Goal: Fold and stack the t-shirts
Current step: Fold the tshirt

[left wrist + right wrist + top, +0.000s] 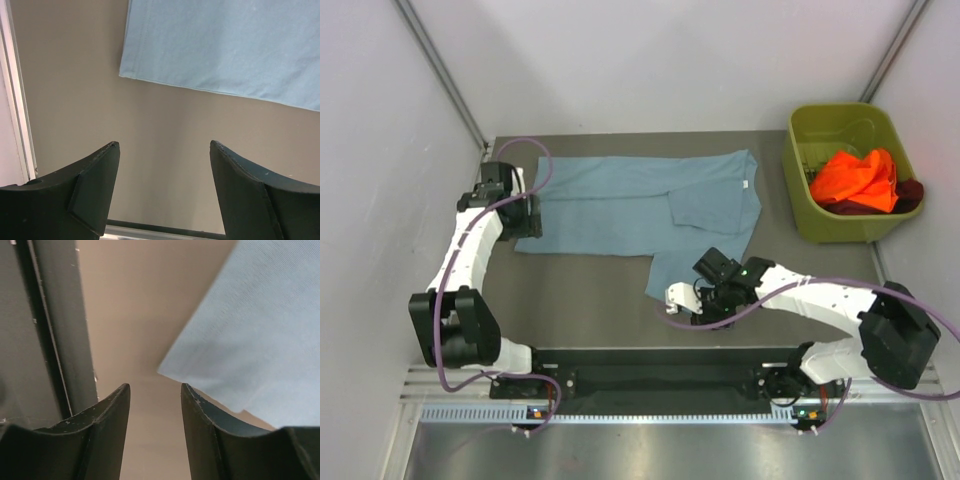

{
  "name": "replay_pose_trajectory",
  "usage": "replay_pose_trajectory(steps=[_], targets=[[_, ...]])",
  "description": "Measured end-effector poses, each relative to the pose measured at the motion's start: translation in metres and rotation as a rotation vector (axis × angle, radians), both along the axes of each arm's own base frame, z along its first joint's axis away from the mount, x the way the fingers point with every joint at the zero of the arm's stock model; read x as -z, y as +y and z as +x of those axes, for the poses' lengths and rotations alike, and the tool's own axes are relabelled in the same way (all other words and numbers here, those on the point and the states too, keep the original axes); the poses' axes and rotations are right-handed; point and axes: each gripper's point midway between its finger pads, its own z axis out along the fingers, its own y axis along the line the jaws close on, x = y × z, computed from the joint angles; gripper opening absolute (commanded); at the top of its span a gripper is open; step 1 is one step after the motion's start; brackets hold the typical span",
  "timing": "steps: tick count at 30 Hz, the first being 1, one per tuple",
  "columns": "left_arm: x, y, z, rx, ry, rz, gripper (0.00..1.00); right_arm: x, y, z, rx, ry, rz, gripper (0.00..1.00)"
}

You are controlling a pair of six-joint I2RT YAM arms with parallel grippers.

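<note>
The blue-grey t-shirt (640, 205) lies partly folded on the table, with a flap hanging toward the near edge. My left gripper (523, 222) hovers at the shirt's near-left corner (225, 45). Its jaws stand wide open (165, 150) over bare table, holding nothing. My right gripper (680, 300) sits just off the lower corner of the flap (250, 340). Its jaws (156, 390) are open with a narrower gap, and only table shows between them. The orange t-shirt (855, 178) and the maroon t-shirt (912, 192) lie bunched in the bin.
An olive-green plastic bin (820, 215) stands at the far right of the table. White walls close in on the left, back and right. A black rail (650, 360) runs along the near table edge, close to my right gripper.
</note>
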Motion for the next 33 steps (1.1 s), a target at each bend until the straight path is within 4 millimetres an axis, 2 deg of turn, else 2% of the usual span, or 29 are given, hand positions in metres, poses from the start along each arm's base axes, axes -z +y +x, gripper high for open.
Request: replay_pose_trajectory(steps=[5,17,23,24,27,33], targets=[[0.0,0.005,-0.001,-0.018,-0.001,-0.005,0.77,0.002,0.006,-0.005,-0.036,-0.002,-0.004,0.45],[0.0,0.017,0.0,-0.067,0.0,-0.025,0.76,0.018,0.012,0.007,-0.047,-0.041,-0.031,0.38],[-0.002,0.022,0.001,-0.084,-0.008,-0.027,0.77,0.025,0.014,0.012,-0.057,-0.056,-0.044,0.16],[-0.003,0.023,0.001,-0.088,-0.008,-0.029,0.77,0.025,0.014,0.014,-0.056,-0.066,-0.046,0.08],[-0.002,0.027,0.0,-0.104,-0.008,-0.045,0.77,0.024,0.015,0.017,-0.05,-0.084,-0.048,0.0],[0.014,0.037,-0.003,-0.184,0.032,-0.15,0.76,0.011,0.011,0.022,-0.038,-0.115,-0.058,0.0]])
